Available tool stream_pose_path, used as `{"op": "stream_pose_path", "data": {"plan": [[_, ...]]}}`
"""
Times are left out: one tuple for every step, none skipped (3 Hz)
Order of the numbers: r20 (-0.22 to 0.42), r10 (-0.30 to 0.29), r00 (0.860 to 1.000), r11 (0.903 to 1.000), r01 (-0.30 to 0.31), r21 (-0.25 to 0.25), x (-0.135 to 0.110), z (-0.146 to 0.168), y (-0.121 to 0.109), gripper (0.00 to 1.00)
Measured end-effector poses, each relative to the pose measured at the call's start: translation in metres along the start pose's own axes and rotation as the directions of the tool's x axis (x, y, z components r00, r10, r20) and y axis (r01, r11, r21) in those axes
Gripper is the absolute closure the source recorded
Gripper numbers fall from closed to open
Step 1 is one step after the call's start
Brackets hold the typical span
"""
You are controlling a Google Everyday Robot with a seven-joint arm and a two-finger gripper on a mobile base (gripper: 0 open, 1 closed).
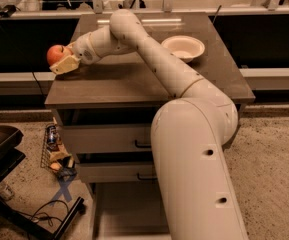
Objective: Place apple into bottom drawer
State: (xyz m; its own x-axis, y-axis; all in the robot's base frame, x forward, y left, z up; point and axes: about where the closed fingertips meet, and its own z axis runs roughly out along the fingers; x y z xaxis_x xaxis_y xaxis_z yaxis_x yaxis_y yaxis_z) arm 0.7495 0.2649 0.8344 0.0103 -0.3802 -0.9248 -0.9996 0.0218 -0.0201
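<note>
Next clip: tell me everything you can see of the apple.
The apple is round and red-orange with smooth, faintly shiny skin; no stem shows. The gripper holds it from below and from the arm's side, its beige fingers against the fruit and hiding that part. It hangs clear of the surface, about at the left edge of the cabinet top, touching nothing but the gripper.

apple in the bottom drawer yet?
No, the apple sits in the gripper at the left edge of the cabinet top, not over the open bottom drawer.
</note>
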Motion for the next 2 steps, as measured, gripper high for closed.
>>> {"op": "stream_pose_path", "data": {"plan": [[-0.025, 0.005, 1.000, 0.9992, -0.004, 0.041, -0.006, -0.025, 0.010, 1.00], [0.002, 0.021, 1.000, 0.9751, -0.021, 0.221, -0.049, -0.110, 0.028, 1.00]]}}
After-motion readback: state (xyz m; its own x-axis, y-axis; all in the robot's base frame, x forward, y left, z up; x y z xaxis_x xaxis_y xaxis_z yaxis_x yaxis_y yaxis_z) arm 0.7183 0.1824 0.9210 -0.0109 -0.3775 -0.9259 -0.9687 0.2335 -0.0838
